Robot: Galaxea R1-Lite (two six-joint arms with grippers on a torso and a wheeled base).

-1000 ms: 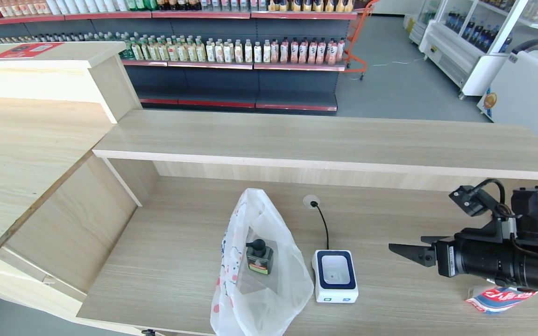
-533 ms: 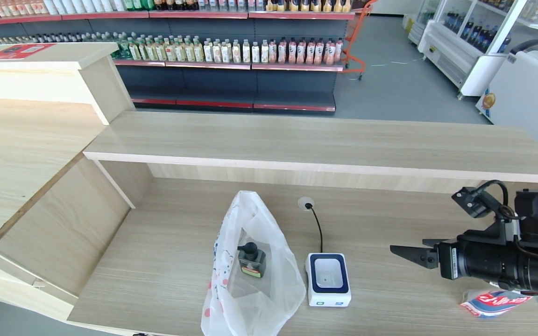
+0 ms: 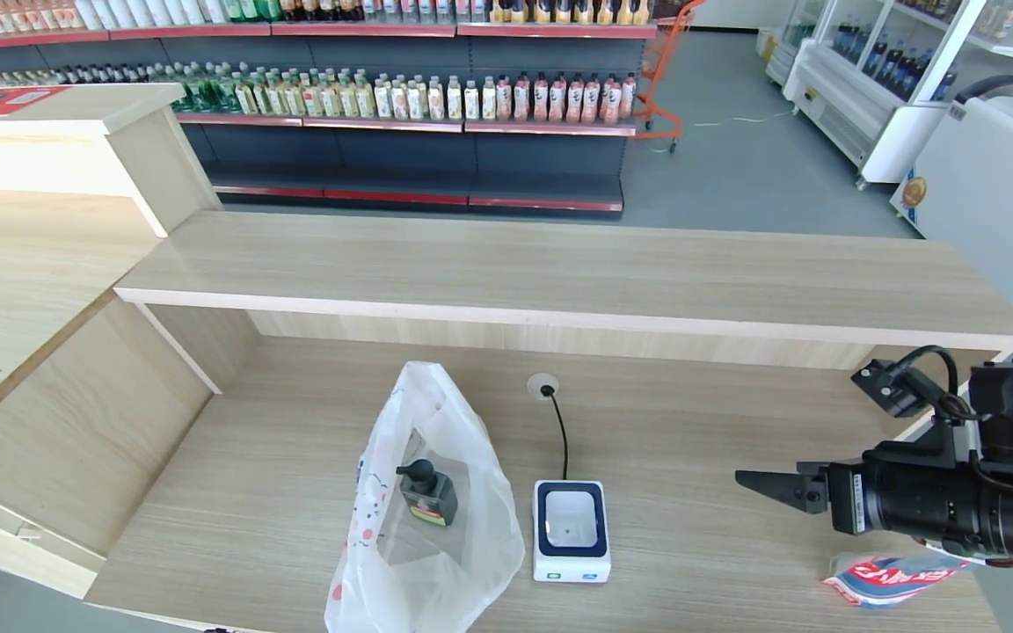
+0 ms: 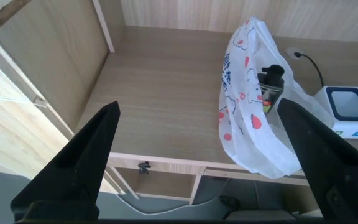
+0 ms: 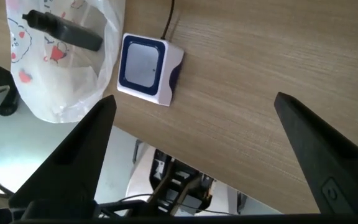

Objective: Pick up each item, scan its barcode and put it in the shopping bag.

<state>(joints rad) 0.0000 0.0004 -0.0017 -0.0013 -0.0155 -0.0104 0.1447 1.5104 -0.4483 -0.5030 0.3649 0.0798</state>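
Lying behind right gripper (image 3: 768, 488), untouched: packet (image 3: 889, 578)

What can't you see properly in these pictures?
Packet, head view: top edge hidden under the right arm.
Bottle, every view: its label is too small to read.
Shopping bag, head view: its bottom is cut off by the lower edge.

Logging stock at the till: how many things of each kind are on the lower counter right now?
shopping bag: 1
pump bottle (inside the bag): 1
barcode scanner: 1
printed packet: 1
Total: 4
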